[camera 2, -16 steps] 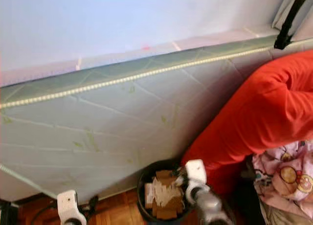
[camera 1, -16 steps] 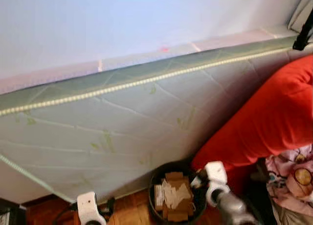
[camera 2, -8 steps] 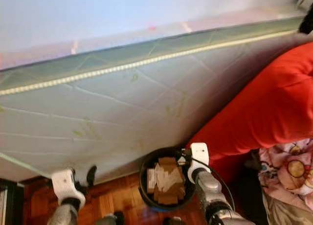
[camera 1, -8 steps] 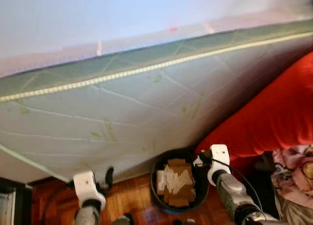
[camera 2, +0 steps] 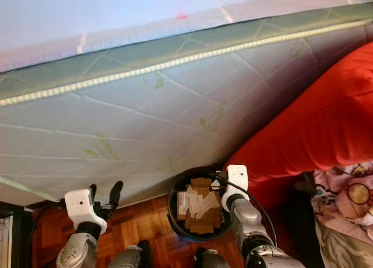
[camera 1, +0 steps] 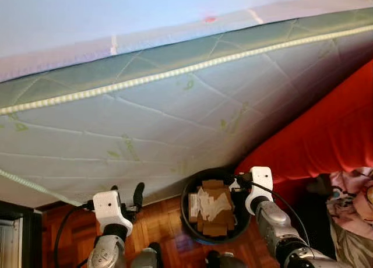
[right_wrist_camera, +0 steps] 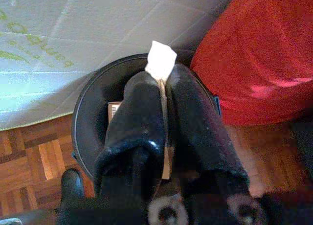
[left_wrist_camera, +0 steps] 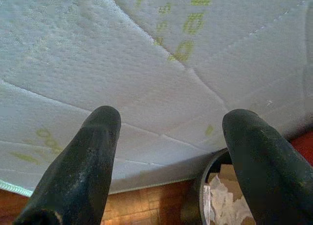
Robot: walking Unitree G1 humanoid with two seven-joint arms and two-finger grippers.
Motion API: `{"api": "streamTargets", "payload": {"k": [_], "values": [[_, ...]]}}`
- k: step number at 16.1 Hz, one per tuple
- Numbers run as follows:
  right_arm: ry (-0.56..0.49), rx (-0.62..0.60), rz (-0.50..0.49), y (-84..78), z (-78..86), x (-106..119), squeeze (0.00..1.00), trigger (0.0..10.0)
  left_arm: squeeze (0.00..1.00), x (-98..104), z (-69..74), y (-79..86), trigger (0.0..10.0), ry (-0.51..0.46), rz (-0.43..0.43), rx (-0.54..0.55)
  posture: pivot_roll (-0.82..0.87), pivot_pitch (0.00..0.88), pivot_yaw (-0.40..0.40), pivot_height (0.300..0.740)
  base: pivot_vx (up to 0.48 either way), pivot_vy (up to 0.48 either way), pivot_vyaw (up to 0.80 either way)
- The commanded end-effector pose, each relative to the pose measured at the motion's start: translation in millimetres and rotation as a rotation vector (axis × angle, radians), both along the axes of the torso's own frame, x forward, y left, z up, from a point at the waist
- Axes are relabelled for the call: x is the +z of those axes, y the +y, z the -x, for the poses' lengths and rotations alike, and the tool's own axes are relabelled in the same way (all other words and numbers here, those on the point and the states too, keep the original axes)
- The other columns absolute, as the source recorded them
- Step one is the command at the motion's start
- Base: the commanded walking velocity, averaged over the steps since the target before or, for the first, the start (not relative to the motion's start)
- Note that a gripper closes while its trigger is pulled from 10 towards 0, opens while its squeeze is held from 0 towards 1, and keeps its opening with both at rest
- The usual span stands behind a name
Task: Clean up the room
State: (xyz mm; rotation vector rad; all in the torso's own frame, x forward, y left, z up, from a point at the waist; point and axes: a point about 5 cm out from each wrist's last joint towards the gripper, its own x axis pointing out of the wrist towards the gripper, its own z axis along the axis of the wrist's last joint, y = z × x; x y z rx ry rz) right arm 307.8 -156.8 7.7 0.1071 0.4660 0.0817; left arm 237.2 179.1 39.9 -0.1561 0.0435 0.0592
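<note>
Right gripper point(right_wrist_camera: 164, 83) is clenched on a paper scrap point(right_wrist_camera: 161, 61) above the bin point(camera 1: 187, 212). Left gripper point(left_wrist_camera: 168, 137), at 9 o'clock of the bin, is released.

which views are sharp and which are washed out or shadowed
Eye views: soft; the wall above the mattress is bleached pale, and the bin sits in shade. Left wrist view: open fingers blurred up close, mattress quilting fairly crisp. Right wrist view: sharpest, the white paper scrap in the right gripper overexposed, glare on the red fabric.
</note>
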Motion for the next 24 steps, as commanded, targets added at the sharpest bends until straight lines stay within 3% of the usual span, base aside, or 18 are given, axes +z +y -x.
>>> {"api": "streamTargets", "payload": {"k": [1, 15, 16, 20, 24], "values": [[0.012, -0.015, -0.008, -1.5, 4.2, -4.2, 1.0, 10.0, 0.0, -4.6, 7.2, -0.2, 10.0, 0.046, -0.005, -0.001, 0.17, 0.323, -0.023, 0.74, 0.0, 0.0, 0.0], [0.047, 0.025, -0.036, 2.5, 7.0, -8.0, 1.0, 10.0, 0.0, -5.8, 4.7, -0.3, 10.0, 0.098, 0.006, -0.005, 0.16, 0.308, -0.026, 0.74, 0.0, 0.0, 0.0], [0.053, 0.023, -0.025, 1.1, 8.3, -9.4, 0.0, 10.0, 0.0, -7.7, 3.5, -0.7, 10.0, 0.108, 0.01, -0.011, 0.16, 0.303, -0.026, 0.74, 0.0, 0.0, 0.0], [0.067, -0.069, -0.027, -14.2, 20.1, -18.8, 0.0, 10.0, 0.0, -28.9, 3.0, 2.2, 10.0, 0.196, -0.002, -0.025, 0.13, 0.246, -0.014, 0.74, 0.0, 0.0, 0.0], [0.112, -0.156, -0.02, -31.4, 47.3, -38.5, 0.0, 10.0, 0.0, -56.0, 1.8, 17.3, 10.0, 0.328, -0.028, -0.015, 0.08, 0.147, 0.004, 0.74, 0.0, 0.0, 0.0]]}}
